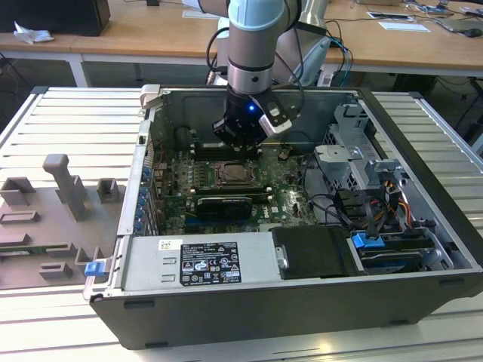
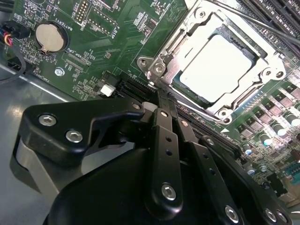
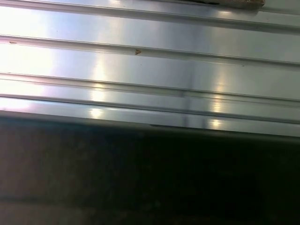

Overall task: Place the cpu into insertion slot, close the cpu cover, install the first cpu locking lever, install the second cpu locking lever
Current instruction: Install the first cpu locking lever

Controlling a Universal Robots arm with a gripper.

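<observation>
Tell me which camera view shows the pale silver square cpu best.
The second wrist view: the pale silver square cpu sits seated inside the silver metal frame cover, seen close up. In the exterior view it is a small dark square on the green board. The first wrist view shows ribbed metal.

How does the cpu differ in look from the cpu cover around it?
The cpu is a plain, pale, solid square; the cpu cover is a shiny silver frame with an open window. The cpu shows through that window, while the cover lies over its edges, closed down on the socket. Both lie flat on the green board, beyond the tool.
</observation>
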